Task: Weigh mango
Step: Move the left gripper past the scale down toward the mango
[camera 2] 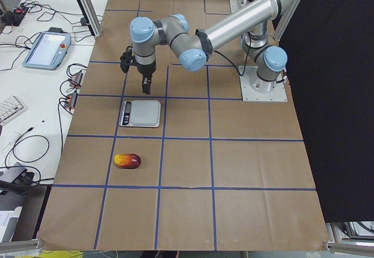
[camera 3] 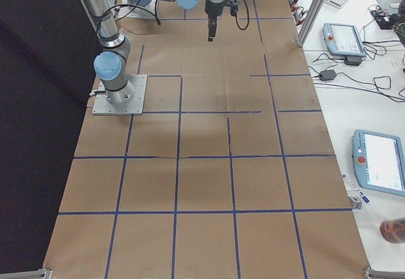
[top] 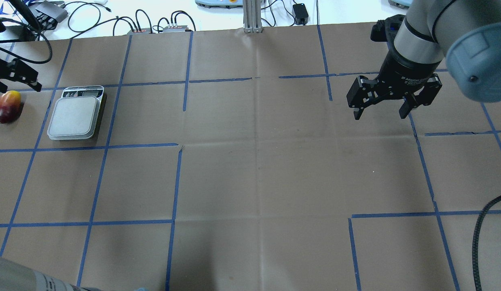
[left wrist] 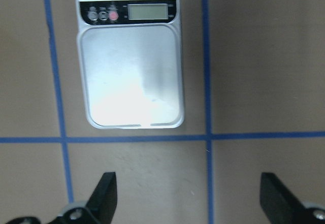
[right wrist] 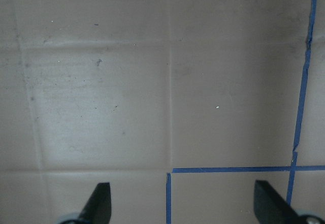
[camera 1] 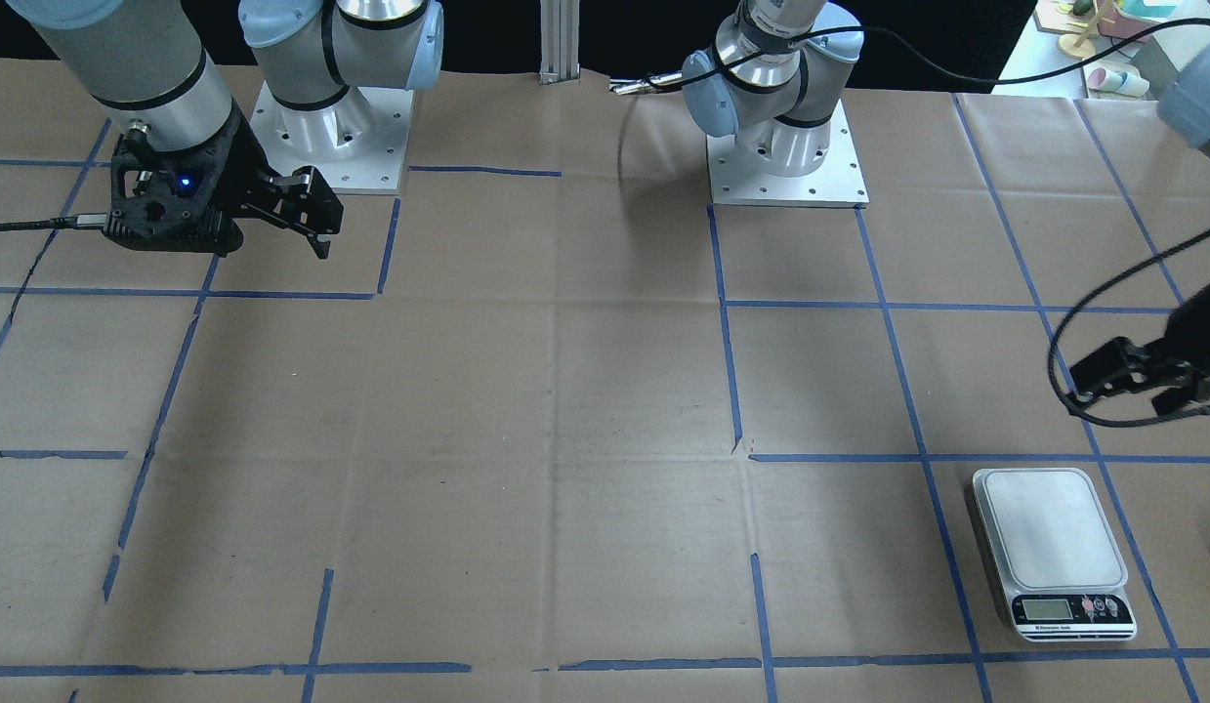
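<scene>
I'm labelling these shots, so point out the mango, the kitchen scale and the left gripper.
mango [top: 7,107], overhead view, middle of the fruit.
kitchen scale [top: 73,118], overhead view, centre of its platform.
left gripper [left wrist: 187,192], left wrist view, midway between its fingertips.

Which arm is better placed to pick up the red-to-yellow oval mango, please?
The left: its open left gripper hovers by the flat silver scale, near the red-to-yellow oval mango; the open right gripper hangs far across the brown table.

One mango [top: 7,107]; one scale [top: 75,113]; two grippers, the left gripper [left wrist: 188,186] and the right gripper [top: 379,116]; seemingly two screen units on the side bench, the near pendant [camera 3: 380,163] and the far pendant [camera 3: 345,38].
</scene>
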Motion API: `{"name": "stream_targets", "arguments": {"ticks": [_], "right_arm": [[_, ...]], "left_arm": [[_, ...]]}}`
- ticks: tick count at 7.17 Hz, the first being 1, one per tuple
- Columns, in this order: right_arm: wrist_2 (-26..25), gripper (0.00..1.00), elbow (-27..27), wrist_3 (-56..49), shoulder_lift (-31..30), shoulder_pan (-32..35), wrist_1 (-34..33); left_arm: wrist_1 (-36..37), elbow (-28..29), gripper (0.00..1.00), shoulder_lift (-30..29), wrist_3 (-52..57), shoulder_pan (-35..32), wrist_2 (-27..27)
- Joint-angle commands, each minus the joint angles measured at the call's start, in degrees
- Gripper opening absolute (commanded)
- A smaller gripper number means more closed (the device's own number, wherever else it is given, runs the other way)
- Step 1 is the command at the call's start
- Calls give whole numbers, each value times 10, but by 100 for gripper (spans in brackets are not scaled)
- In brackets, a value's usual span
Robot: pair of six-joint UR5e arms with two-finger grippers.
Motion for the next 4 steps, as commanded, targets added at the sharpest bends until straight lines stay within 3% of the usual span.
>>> {"name": "stream_targets", "arguments": {"ticks": [1, 3, 4], "right_arm": [[0, 100, 0, 0, 0, 0, 0], [0, 100, 0, 0, 0, 0, 0], [0, 100, 0, 0, 0, 0, 0]], "left_arm": [[14, 129, 100, -121, 9, 66, -9], [13, 257, 100, -245, -116, 101, -31], [14, 279, 100, -277, -151, 101, -27]]}}
